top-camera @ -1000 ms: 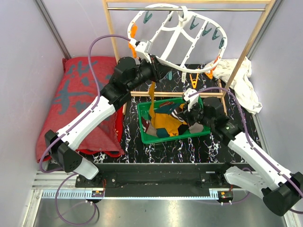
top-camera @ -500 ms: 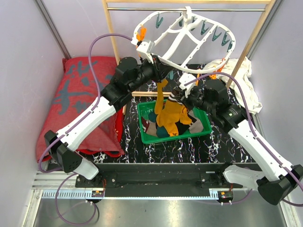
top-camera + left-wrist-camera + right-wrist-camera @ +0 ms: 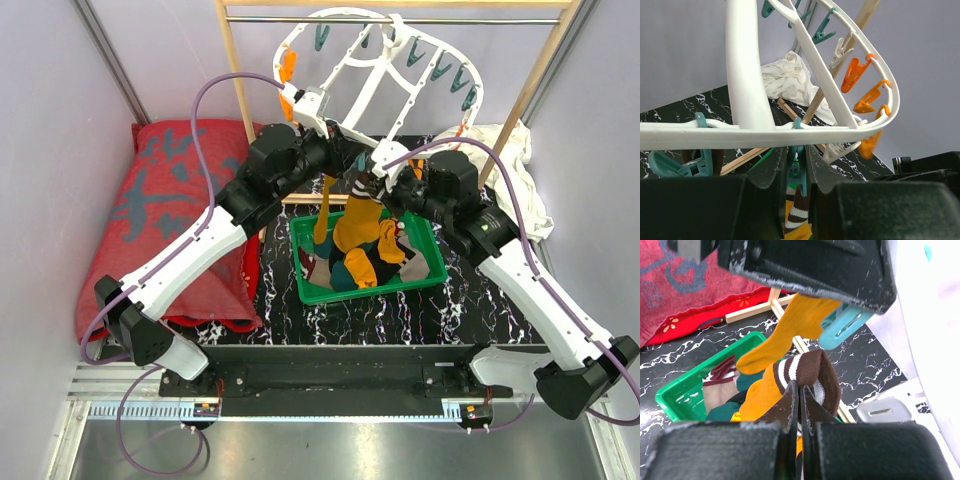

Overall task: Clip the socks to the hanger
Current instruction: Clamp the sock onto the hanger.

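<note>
**Hanger** [image 3: 745, 75]: one, white, tilted, hung from the rack [image 3: 237, 85].
**Left gripper** [image 3: 795, 161]: clenched on a teal peg [image 3: 799, 174] at the hanger's near rim.
**Right gripper** [image 3: 800, 390]: pinched tight on the striped cuff of a mustard sock [image 3: 807, 370]. The cuff sits just under that peg; contact cannot be told.
**Mustard socks:** two. The second sock [image 3: 790, 322] dangles beneath the left gripper, its attachment hidden.
**Basket** [image 3: 395, 285]: one, green. It holds a teal sock [image 3: 352, 272], a maroon-striped sock [image 3: 720, 377] and others, heaped beyond counting.
</note>
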Controlling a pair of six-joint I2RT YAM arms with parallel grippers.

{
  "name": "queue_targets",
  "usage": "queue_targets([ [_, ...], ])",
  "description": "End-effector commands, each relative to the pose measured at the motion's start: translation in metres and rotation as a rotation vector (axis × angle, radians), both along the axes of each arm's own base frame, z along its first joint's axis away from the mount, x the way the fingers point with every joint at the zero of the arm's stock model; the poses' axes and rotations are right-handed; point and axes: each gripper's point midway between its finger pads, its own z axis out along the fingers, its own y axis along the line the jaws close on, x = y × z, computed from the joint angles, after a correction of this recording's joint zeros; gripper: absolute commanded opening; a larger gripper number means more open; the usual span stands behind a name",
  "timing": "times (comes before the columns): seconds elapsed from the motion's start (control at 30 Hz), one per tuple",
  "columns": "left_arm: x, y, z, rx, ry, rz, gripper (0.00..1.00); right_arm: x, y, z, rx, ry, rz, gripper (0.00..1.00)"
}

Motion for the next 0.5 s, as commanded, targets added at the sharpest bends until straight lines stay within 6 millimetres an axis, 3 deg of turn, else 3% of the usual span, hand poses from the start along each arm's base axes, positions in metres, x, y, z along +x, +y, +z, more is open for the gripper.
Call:
queue_targets([
  [0.0, -0.003, 0.003, 0.029, -0.031, -0.072, 0.015, 0.07, 0.003, 0.009, 0.025, 0.02, -0.068, 0.029, 0.0],
  [0.47, -0.002, -0.001, 0.018, 0.021, -0.075, 0.031, 0.07, 0.006, 0.012, 0.038, 0.04, -0.106, 0.044, 0.0],
])
